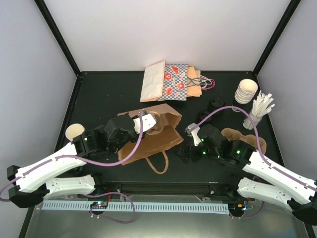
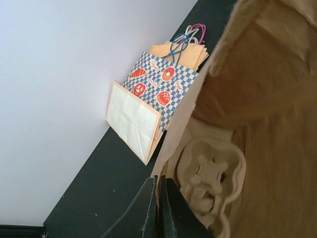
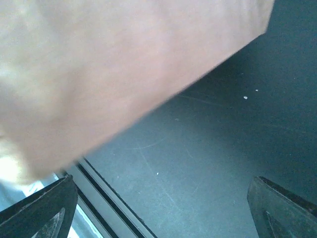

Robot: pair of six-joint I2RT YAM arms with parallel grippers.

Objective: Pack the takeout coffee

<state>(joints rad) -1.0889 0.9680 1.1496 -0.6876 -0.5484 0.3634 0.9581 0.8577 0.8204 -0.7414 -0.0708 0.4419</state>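
A brown paper bag [image 1: 157, 135] stands upright mid-table, its mouth facing up. My left gripper [image 1: 146, 117] is at that mouth, shut on the bag's rim [image 2: 174, 130]; its fingertips [image 2: 159, 180] pinch the paper edge. Inside the bag lies a moulded pulp cup carrier [image 2: 214, 171]. My right gripper [image 1: 187, 151] is wide open and empty, well above bare table just right of the bag, which fills the top left of the right wrist view [image 3: 99, 74]. No capped coffee cup is in view. A cream cup [image 1: 75, 132] with no lid stands by the left arm.
Flat paper bags [image 1: 171, 82] lie at the back. At the back right are stacked cream cups [image 1: 246, 90], a holder of white stirrers [image 1: 260, 106] and dark lids [image 1: 216, 105]. A second pulp carrier [image 1: 246, 139] lies partly under the right arm.
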